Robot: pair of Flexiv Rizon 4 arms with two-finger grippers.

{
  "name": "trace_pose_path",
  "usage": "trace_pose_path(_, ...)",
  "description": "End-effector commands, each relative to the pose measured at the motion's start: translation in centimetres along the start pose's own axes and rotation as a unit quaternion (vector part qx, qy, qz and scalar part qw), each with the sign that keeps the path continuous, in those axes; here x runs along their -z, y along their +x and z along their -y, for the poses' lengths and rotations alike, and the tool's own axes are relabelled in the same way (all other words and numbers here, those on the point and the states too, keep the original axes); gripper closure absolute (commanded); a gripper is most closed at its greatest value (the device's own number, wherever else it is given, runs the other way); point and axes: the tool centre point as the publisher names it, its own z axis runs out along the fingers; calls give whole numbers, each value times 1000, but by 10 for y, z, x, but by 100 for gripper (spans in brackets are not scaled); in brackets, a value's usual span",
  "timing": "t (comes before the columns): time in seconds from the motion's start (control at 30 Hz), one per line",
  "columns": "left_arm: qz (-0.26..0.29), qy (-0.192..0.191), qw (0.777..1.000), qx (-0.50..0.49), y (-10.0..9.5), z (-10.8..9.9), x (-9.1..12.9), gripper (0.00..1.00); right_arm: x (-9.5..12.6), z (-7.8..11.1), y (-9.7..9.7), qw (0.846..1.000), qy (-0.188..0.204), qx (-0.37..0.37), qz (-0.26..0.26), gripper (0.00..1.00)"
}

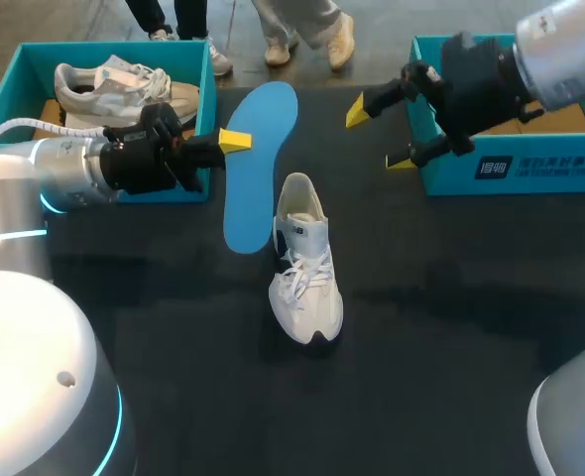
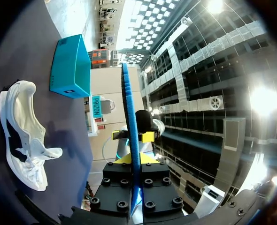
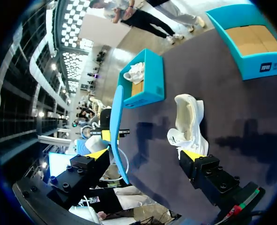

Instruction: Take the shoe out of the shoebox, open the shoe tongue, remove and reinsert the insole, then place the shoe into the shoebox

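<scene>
Blue insole [image 1: 258, 164], white shoe [image 1: 305, 273], teal shoeboxes [image 1: 560, 171], dark table [image 1: 451, 337].

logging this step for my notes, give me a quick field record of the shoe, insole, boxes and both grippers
white shoe: upright on the table's middle, outside both boxes
blue insole: out of the shoe, held by one long edge, next to the shoe's heel
left gripper: shut on the blue insole
right gripper: open, empty, beside the right shoebox
left shoebox: holds a second sneaker
right shoebox: cardboard floor showing, no shoe visible
</scene>
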Motion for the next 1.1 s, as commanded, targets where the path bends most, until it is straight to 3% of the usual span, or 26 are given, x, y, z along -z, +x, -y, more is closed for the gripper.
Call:
trace_pose_path(0.03,-3,-4,1000,-5,1,1,2,100,-4,2,-8,983,-2,3,-181,0)
trace_pose_path(0.77,-2,-7,1000,-23,2,4,1,100,-4,7,-21,978,-4,2,-206,0)
trace_pose_path(1.1,-11,-30,982,-185,7,13,5,100,-4,7,-21,978,-4,2,-206,0)
